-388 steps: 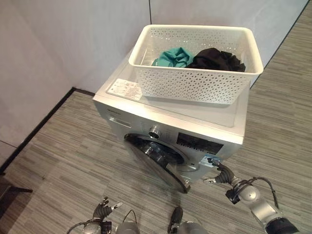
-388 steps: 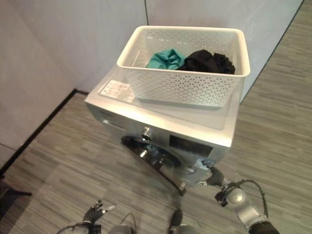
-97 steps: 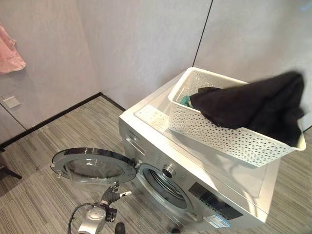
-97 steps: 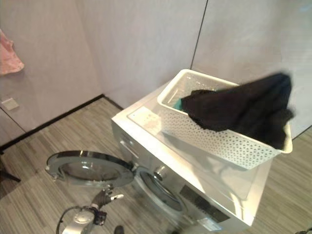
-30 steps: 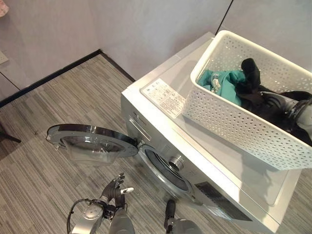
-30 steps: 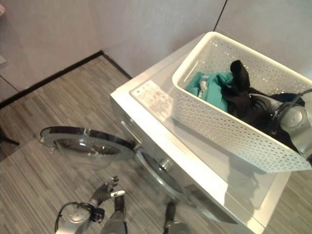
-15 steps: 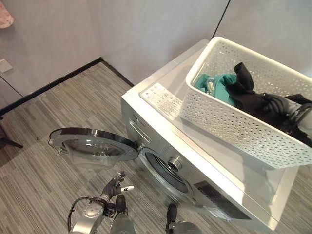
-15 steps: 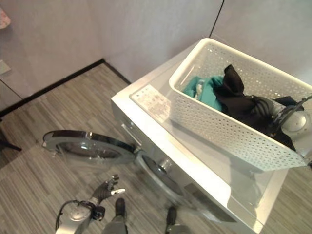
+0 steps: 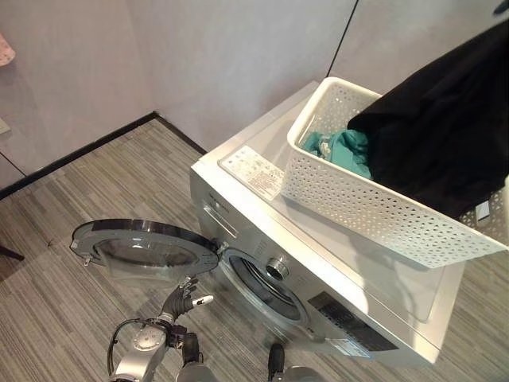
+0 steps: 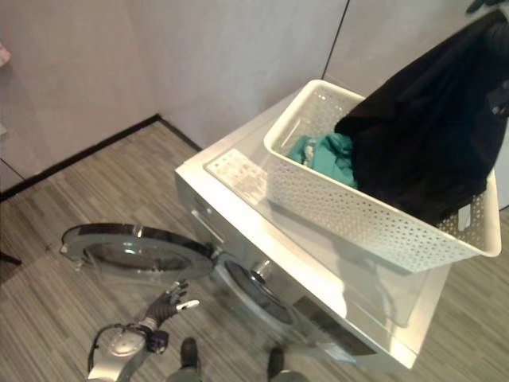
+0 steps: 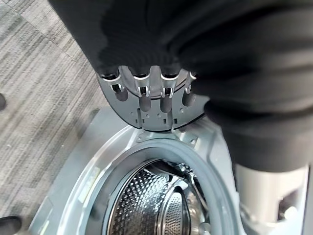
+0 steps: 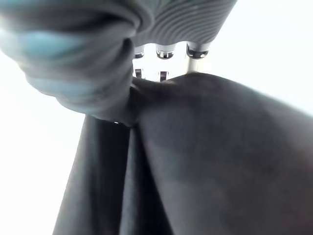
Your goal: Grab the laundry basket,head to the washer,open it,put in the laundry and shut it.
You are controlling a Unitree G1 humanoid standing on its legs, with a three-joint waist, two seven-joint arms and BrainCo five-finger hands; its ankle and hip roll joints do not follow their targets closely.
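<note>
A white perforated laundry basket [image 9: 358, 203] stands on top of the silver washer [image 9: 262, 199]. My right hand [image 12: 165, 50] is shut on a black garment [image 9: 445, 135], which hangs raised above the basket's right end. A teal garment [image 9: 342, 150] lies inside the basket. The washer's round door [image 9: 143, 248] is swung open to the left, showing the drum [image 11: 151, 205]. My left hand [image 9: 179, 301] hangs low beside the door with relaxed fingers [image 11: 142, 95], holding nothing.
Grey walls stand close behind the washer, with a black baseboard [image 9: 79, 151] along the floor. A pink cloth [image 9: 4, 48] hangs on the wall at the far left. Grey plank floor [image 9: 48, 318] stretches left of the open door.
The black garment has risen out of the basket and now hangs high from my right hand. The head camera has shifted slightly. My left hand stays low by the door.
</note>
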